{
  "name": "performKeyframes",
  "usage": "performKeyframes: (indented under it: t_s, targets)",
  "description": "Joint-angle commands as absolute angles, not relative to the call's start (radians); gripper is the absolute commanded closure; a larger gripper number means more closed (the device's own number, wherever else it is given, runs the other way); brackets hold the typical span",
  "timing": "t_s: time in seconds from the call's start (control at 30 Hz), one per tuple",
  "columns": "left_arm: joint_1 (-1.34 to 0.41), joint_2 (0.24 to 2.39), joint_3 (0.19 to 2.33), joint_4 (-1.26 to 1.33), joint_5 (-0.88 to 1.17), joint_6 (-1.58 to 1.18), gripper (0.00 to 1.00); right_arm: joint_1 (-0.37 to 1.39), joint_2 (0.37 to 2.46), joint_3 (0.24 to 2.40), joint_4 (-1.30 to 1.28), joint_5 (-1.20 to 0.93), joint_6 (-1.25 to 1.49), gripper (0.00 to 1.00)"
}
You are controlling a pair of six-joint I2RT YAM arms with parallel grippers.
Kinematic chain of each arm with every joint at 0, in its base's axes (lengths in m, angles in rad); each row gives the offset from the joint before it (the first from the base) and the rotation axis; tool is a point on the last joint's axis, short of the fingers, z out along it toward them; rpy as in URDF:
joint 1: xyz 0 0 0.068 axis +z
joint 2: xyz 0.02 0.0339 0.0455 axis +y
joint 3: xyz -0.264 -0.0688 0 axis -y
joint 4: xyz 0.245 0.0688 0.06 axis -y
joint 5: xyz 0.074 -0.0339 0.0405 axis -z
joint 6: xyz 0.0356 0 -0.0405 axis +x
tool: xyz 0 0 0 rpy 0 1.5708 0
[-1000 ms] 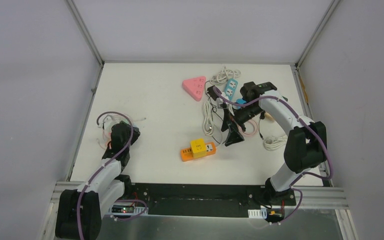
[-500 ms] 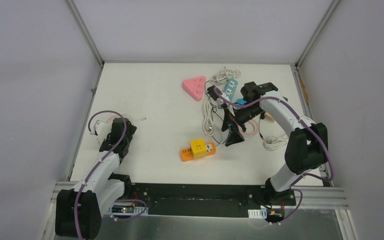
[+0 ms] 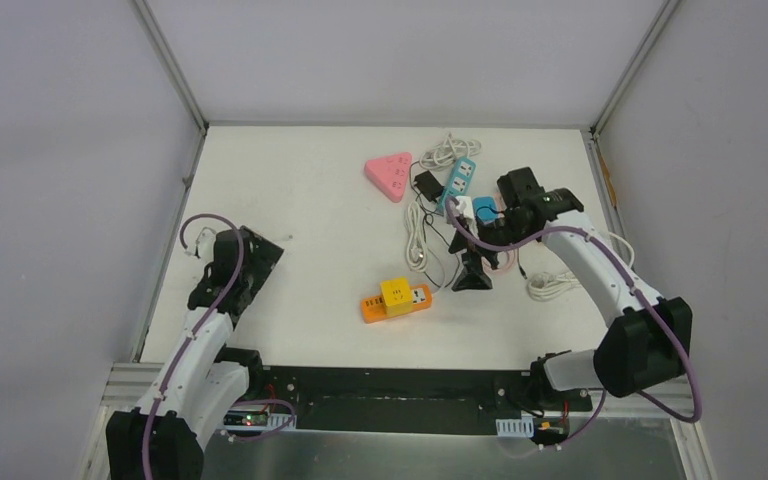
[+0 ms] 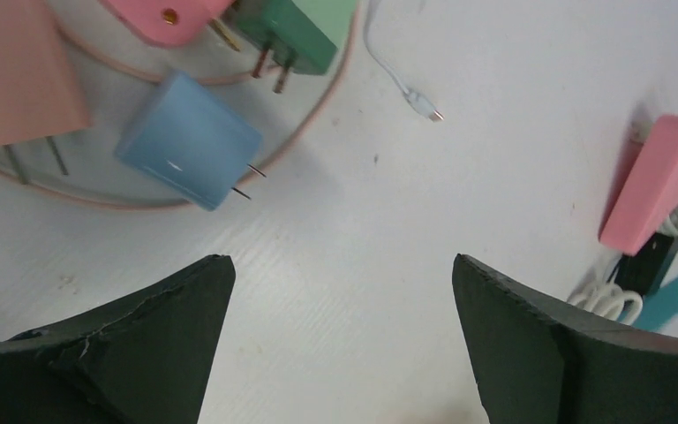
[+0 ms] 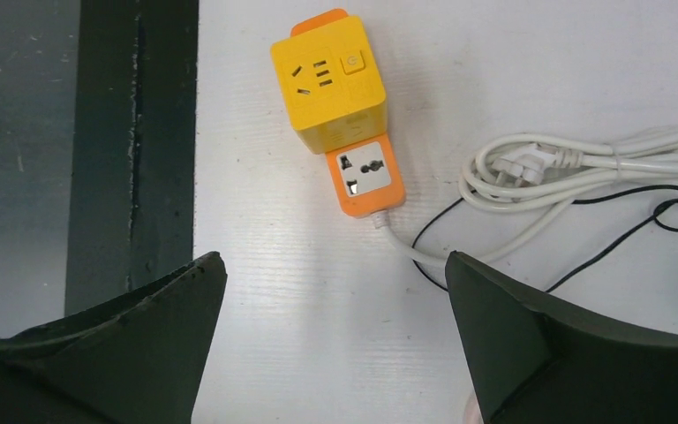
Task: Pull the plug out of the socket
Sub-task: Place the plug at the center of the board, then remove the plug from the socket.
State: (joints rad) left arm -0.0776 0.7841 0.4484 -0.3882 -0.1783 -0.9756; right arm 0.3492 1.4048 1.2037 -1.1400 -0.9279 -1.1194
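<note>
Up top, right wrist view: yellow plug (image 5: pixel 327 79) looks hard, light; I'd pinch its 2 sides. Left claw (image 4: pixel 339 265), right claw (image 5: pixel 334 261) wide, empty.

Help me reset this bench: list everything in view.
orange power strip: one, orange, centre front
yellow cube adapter: one, yellow, on that strip
pink power strip: one, pink, far centre
blue power strip: one, blue, right of pink
black adapter: one, black, between pink and blue
cable bundles: three, white, around the strips
loose chargers: several, blue, green, pink, left edge
left tool: one, black, open, near chargers
right tool: one, black, open, beside orange strip
</note>
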Motion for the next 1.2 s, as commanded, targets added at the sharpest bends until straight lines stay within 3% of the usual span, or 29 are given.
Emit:
performKeyframes:
  t_s: [0.0, 0.1, 0.27, 0.4, 0.6, 0.8, 1.17]
  targets:
    - [-0.082, 0.782, 0.492, -0.298, 0.067, -0.865, 0.01, 0.344, 1.304, 1.108, -0.854, -0.895, -0.926, 0.00]
    - [-0.103, 0.801, 0.454, -0.092, 0.252, -0.805, 0.01, 0.341, 1.312, 1.056, -0.771, -0.914, -0.793, 0.00]
    - [-0.216, 0.892, 0.427, 0.245, 0.477, -0.697, 0.01, 0.333, 1.477, 1.191, -1.114, -1.026, -1.104, 0.00]
    - [-0.426, 0.960, 0.449, 0.355, 0.442, -0.506, 0.01, 0.330, 1.495, 1.172, -1.151, -1.006, -1.220, 0.00]
    - [-0.642, 1.025, 0.330, 0.730, 0.467, -0.236, 0.01, 0.327, 1.484, 1.130, -1.151, -1.001, -1.310, 0.00]
    - [-0.775, 1.099, 0.328, 0.749, 0.393, -0.030, 0.01, 0.326, 1.481, 1.123, -1.153, -0.992, -1.328, 0.00]
    - [-0.796, 1.116, 0.364, 0.602, 0.376, 0.099, 0.01, 0.325, 1.483, 1.123, -1.162, -0.981, -1.342, 0.00]
